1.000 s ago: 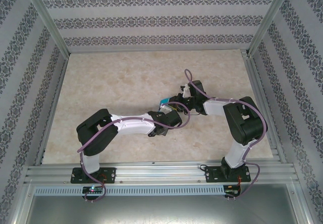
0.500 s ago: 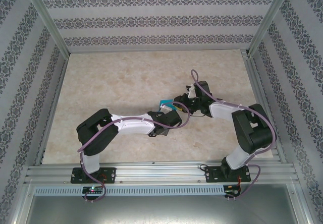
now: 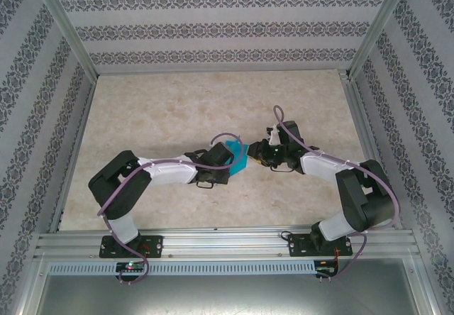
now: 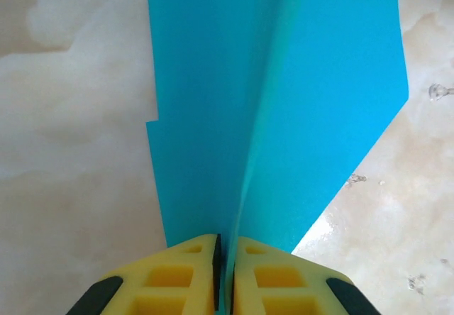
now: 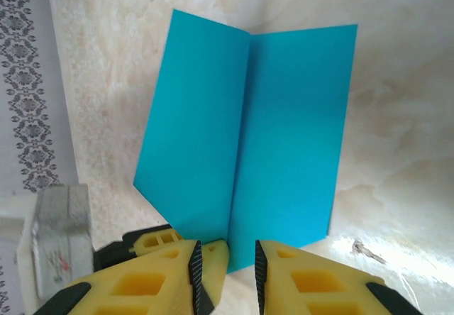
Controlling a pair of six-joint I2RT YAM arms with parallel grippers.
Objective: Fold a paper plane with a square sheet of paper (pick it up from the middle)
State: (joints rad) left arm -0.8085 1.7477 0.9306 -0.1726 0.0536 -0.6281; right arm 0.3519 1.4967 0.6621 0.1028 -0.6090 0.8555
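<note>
The left tool (image 4: 225, 244) grips the fold of one thin teal-blue paper sheet (image 4: 312, 81), while the right tool (image 5: 228, 252), second of two, is open a little.

My overhead camera sits high behind the arm bases (image 3: 131, 245), looking down and forward over the whole table (image 3: 156, 109) from far off. My left wrist camera looks along the crease of the teal sheet (image 4: 284, 102) from very close; my right wrist camera faces that same sheet from the opposite side, slightly farther back.
</note>
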